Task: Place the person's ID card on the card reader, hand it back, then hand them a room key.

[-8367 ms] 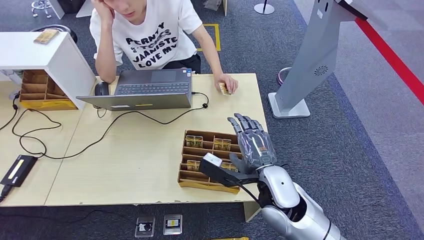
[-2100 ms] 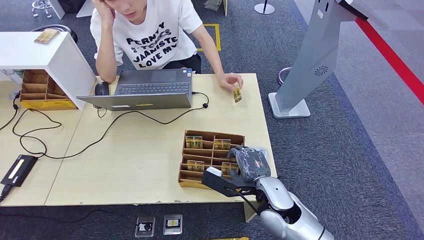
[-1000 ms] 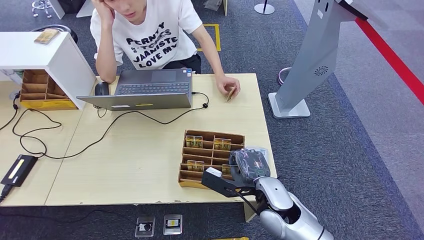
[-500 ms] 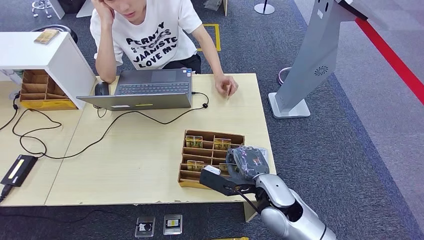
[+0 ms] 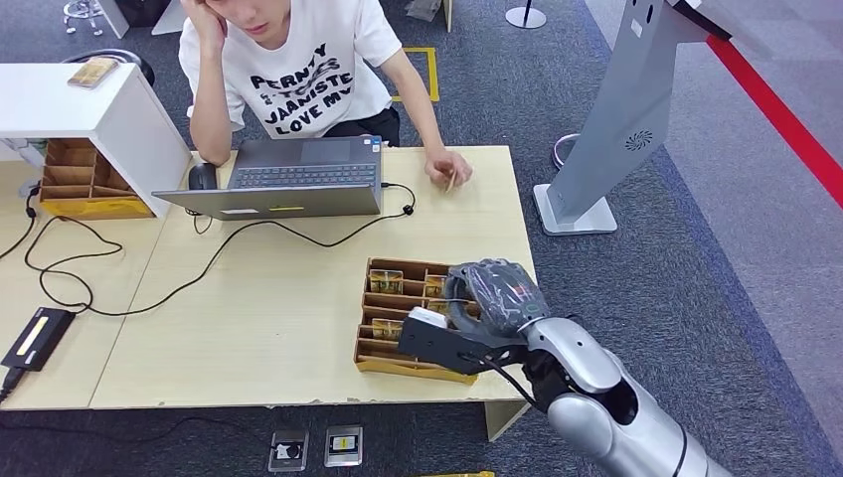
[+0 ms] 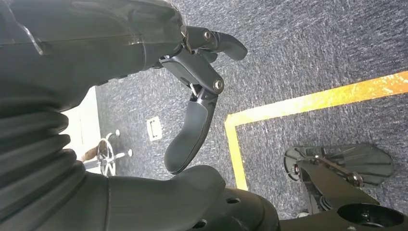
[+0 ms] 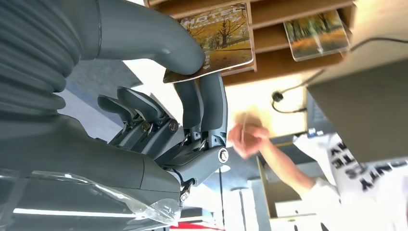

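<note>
Now the right hand [image 5: 494,295] sits in the lower middle of the head view, over the right end of the card tray [image 5: 383,356]. In the right wrist view its thumb and fingers [image 7: 211,103] are clamped on a room key [image 7: 219,41], a card printed with autumn trees and the word HOTEL, gripped at one long edge with most of the card sticking out past the fingertips. More such cards [image 7: 315,34] stand in the tray's slots beyond it.

The key looks thin, stiff and light, with a glossy face that could slide between smooth pads. A pinch across the flat faces near an edge seems the sound hold, leaving the free end for the person to take; squeezing from the edges would likely bend or flip it.

The person's hand [image 5: 444,169] rests on the bench [image 5: 268,298] at upper centre, beside the laptop [image 5: 288,179], holding the ID card [image 5: 452,180] edge-on. The left hand [image 6: 192,110] hangs over the carpet, its fingers apart and holding nothing.

Against the frame half a second earlier, the right hand has moved up the picture over the tray, and its forearm fills more of the lower right. Two seconds back the person was holding the ID card face-on; it is now edge-on.
</note>
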### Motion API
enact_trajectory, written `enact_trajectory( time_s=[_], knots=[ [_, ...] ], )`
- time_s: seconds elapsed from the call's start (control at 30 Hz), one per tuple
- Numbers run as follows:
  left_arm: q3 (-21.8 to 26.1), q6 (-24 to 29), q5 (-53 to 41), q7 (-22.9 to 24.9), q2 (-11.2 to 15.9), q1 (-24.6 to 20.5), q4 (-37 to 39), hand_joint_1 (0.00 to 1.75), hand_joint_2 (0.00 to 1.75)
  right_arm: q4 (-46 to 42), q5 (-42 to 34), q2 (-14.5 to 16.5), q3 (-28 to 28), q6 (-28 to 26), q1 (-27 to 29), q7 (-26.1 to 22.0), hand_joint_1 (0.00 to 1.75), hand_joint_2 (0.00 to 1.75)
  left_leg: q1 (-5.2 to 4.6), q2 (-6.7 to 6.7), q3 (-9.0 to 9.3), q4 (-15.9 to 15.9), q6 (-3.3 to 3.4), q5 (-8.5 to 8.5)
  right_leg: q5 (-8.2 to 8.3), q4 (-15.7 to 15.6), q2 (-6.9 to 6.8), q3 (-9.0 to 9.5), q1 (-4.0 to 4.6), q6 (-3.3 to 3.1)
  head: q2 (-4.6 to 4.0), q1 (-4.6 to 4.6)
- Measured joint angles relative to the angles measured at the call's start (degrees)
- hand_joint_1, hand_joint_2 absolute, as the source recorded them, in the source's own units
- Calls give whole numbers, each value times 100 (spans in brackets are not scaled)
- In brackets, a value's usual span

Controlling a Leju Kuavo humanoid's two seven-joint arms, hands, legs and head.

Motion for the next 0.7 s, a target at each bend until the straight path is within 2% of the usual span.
enact_trajectory(
  time_s=[0.37,0.7],
  knots=[
    [2,46,79,0,1,2,0,0,175,-461,-430,-234,25,-264,-340,-77,175,175,0,0,-1,0,0,0,0,0,0,0,0,0,-1,0],
    [0,44,-18,0,1,-2,0,0,175,-488,-162,-180,77,-498,-774,-356,175,175,0,-1,-5,0,0,0,0,1,-2,1,0,0,-1,-1]
  ],
)
